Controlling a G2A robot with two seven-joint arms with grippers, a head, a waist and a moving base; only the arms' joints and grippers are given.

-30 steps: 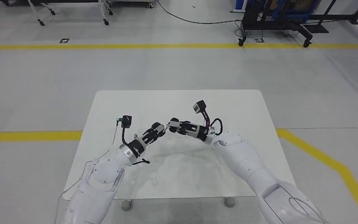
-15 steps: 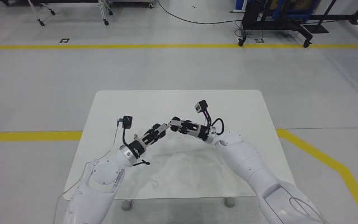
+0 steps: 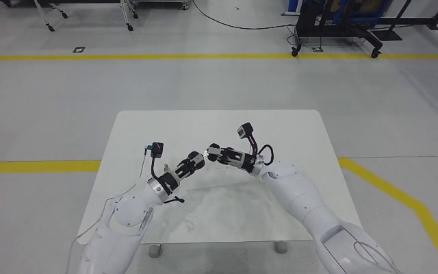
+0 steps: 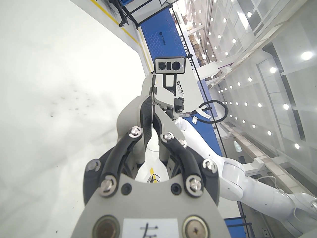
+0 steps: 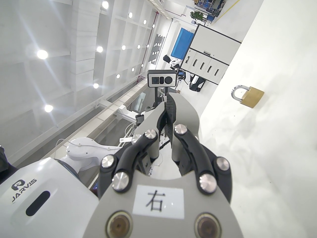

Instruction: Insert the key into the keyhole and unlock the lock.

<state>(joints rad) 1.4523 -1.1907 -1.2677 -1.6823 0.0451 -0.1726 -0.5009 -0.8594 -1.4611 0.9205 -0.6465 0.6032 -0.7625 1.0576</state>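
I'm watching the left gripper (image 4: 152,105) and the right gripper (image 5: 169,105) hovering clenched, tip to tip, no key discernible, while the padlock (image 5: 248,96) is lying flat on the table (image 5: 260,154) apart from them, so aligning key with keyhole squarely is mattering most.

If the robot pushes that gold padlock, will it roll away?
Probably not. The padlock lies flat on the table, so it would likely slide, not roll. It looks like solid metal, so it is probably heavy for its size and stiff, not bendy.
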